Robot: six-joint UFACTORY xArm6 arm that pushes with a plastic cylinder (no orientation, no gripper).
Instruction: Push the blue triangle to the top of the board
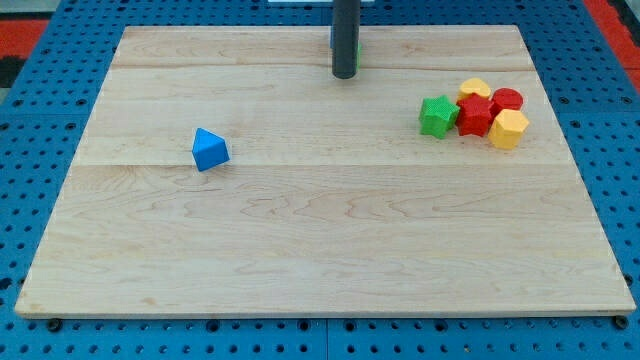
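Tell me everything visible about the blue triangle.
The blue triangle is a small solid block of bright blue, matte and plastic-looking, with a pointed top and lighter and darker faces showing. It lies flat on the wooden board, left of centre and about midway up, alone. Nothing touches it: my tip stands far off toward the view's top right of it, near the board's top edge, and the cluster of green, red and yellow blocks lies well away at the view's right.
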